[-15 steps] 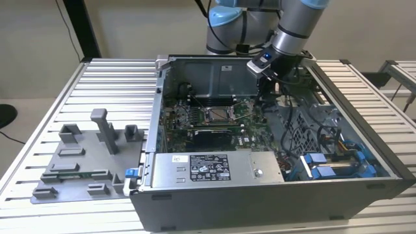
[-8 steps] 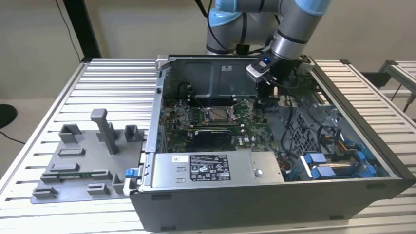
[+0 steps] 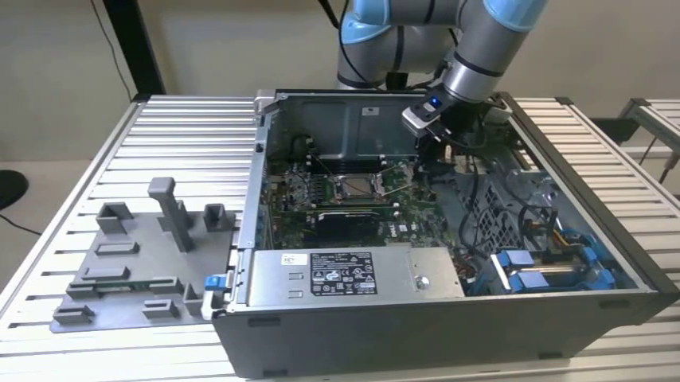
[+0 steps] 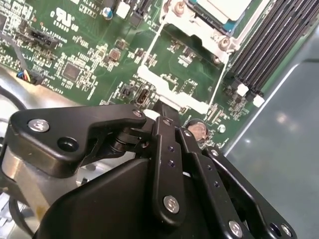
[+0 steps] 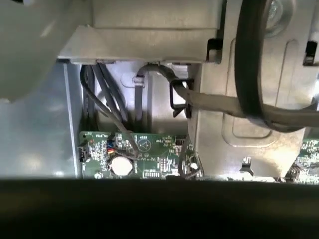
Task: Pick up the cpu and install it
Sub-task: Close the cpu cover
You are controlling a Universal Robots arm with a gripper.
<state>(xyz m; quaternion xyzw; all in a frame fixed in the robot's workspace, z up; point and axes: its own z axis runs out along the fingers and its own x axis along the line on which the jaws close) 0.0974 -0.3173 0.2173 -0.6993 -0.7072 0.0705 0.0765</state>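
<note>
1 cpu [image 4: 225, 6]: pale silvery top up, lying flat inside the metal-framed socket [image 4: 223, 42] on the motherboard [image 4: 79, 55], well in from the walls of the case [image 3: 447, 318].
Pale metal frame [image 4: 172, 92]: reaches from the socket to just beyond my tips in the second wrist view.
My gripper [image 4: 164, 108]: inside the case, above the motherboard, apart from the cpu, on the exterior view's right of the socket.
Grip: narrow, tips drawn together, nothing seen between them.
Memory slots [image 4: 271, 45]: long and black, running beside the socket.
Coin cell [image 5: 119, 165]: on the green board, under the grey cables [image 5: 104, 99], in the first wrist view.
My arm [image 3: 483, 40]: silver and blue, coming down over the case's far wall.
Power supply [image 3: 356, 274]: silver box along the case's near wall.
Case: open on top, standing on the slatted table [image 3: 181, 119], from its middle to the edge on the exterior view's right.
Grey fixture [image 3: 138, 263]: at the table's near corner on the exterior view's left, just beside the case, with upright blocks.
</note>
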